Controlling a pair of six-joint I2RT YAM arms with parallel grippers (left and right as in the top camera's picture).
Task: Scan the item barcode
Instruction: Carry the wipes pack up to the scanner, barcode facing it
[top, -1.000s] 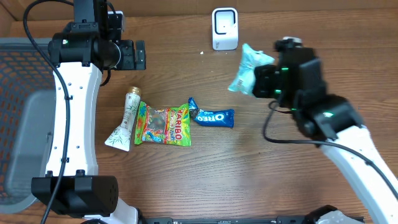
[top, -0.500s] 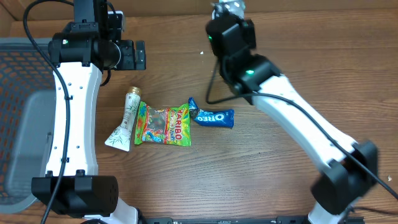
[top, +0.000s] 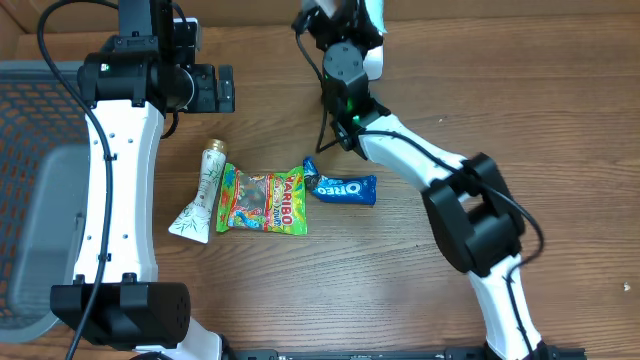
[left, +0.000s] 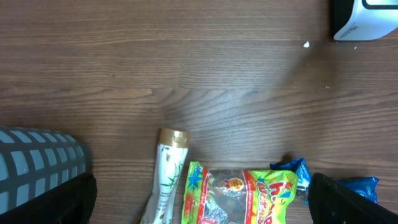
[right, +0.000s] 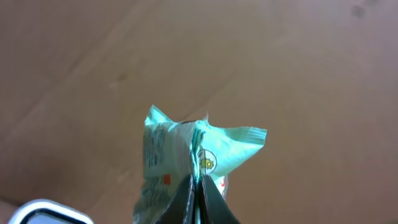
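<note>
A pale teal snack packet (right: 186, 155) hangs pinched at its seam in my right gripper (right: 198, 190), whose jaws are shut tight on it. Beneath it, at the lower left of the right wrist view, a corner of the white barcode scanner (right: 40, 211) shows. From overhead the right arm (top: 345, 70) reaches to the back centre and covers most of the scanner (top: 374, 58); the packet is partly hidden there. My left gripper (left: 199, 202) is open and holds nothing, high above the table at the back left (top: 215, 88).
A green Haribo bag (top: 262, 202), a blue Oreo pack (top: 342, 187) and a white tube (top: 203, 195) lie together mid-table. A grey mesh basket (top: 30, 200) stands at the left edge. The scanner (left: 367, 22) appears at the left wrist view's top right.
The right arm has swung from the right side to the back centre, carrying the teal packet over the scanner. The left arm has not moved.
</note>
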